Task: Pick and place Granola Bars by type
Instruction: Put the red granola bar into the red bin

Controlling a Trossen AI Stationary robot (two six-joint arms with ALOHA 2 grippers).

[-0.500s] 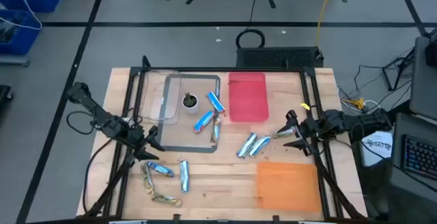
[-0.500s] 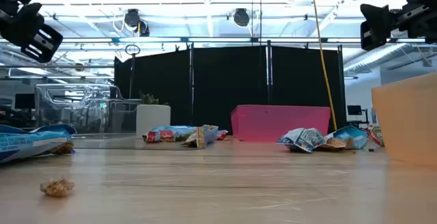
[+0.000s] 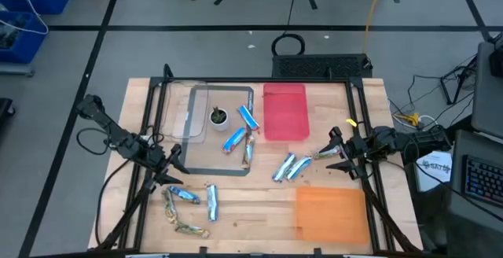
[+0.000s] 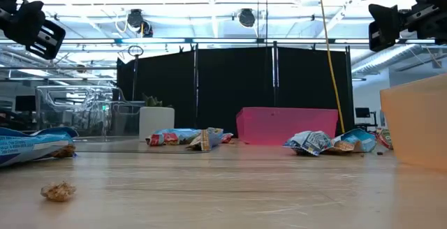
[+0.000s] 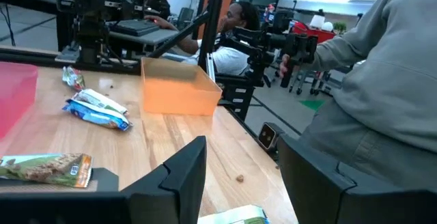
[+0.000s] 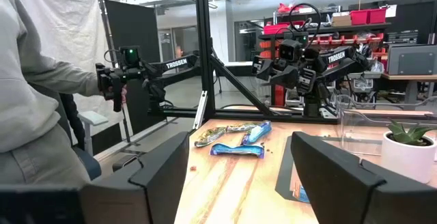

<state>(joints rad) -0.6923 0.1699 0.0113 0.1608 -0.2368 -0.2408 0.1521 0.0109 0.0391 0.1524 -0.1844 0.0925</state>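
Several foil-wrapped granola bars lie flat on the wooden table. Two blue ones [image 3: 234, 139] and a brownish one lie on a grey mat. Two blue ones [image 3: 290, 166] lie mid-table. A mixed group of blue [image 3: 183, 195] and brownish-gold [image 3: 189, 228] bars lies near the left front. One brownish bar [image 3: 321, 155] lies just in front of my right gripper [image 3: 331, 152], which is open and hovering at the table's right side. My left gripper [image 3: 179, 169] is open too, raised above the table just beyond the left group. Each wrist view shows its fingers parted, left [image 5: 242, 149] and right [image 6: 239, 142].
A clear bin [image 3: 187, 112] and a small potted plant [image 3: 218, 116] stand far left. A pink tray [image 3: 284, 112] sits at the far centre and an orange tray [image 3: 330, 215] near right. A crumb [image 4: 59, 191] lies on the near table. A person in grey [image 5: 382, 94] stands beside the table.
My left gripper has stayed still in the low view; its fingers stay apart. The bars have kept their places.
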